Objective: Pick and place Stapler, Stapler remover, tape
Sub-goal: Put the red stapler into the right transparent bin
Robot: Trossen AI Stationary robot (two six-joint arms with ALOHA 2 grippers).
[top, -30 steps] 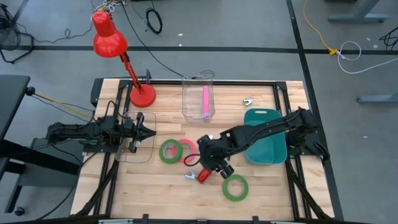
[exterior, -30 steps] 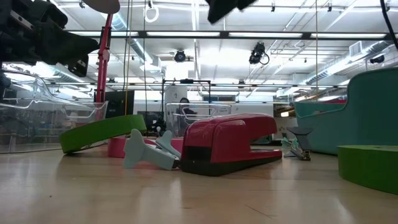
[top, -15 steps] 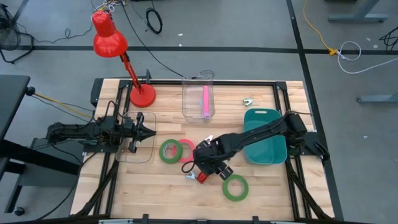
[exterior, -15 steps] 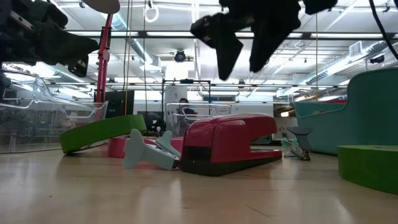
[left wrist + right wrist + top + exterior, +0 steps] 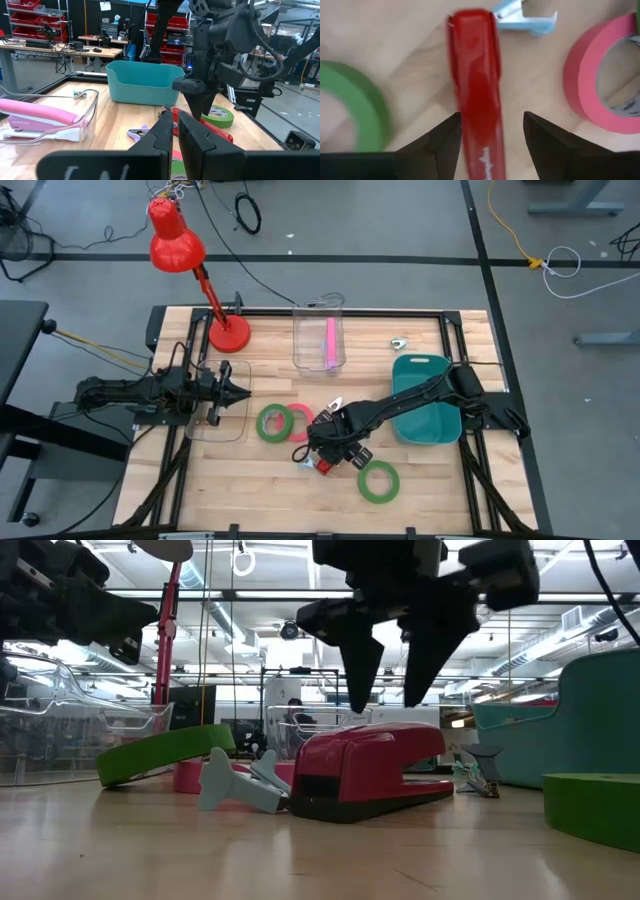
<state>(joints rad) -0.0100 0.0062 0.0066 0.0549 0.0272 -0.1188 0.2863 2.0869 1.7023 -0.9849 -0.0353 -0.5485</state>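
R hand (image 5: 490, 135) sat part open just above the glossy red plastic stapler (image 5: 476, 75) lying mid-counter (image 5: 200, 480) — should drop straight, keep fingers straddling body. L hand (image 5: 243, 392) shut, parked.

Right hand (image 5: 331, 443) above stapler (image 5: 322, 463), remover (image 5: 305, 458) beside it, tape (image 5: 378, 481) right

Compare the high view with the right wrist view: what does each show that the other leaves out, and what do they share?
Only the high view shows the red lamp, the teal bin, the clear box and the left gripper, shut, waiting at the table's left. Only the right wrist view shows the open fingers straddling the red stapler. Both show the stapler, the light blue staple remover, the pink-red tape and green tape.
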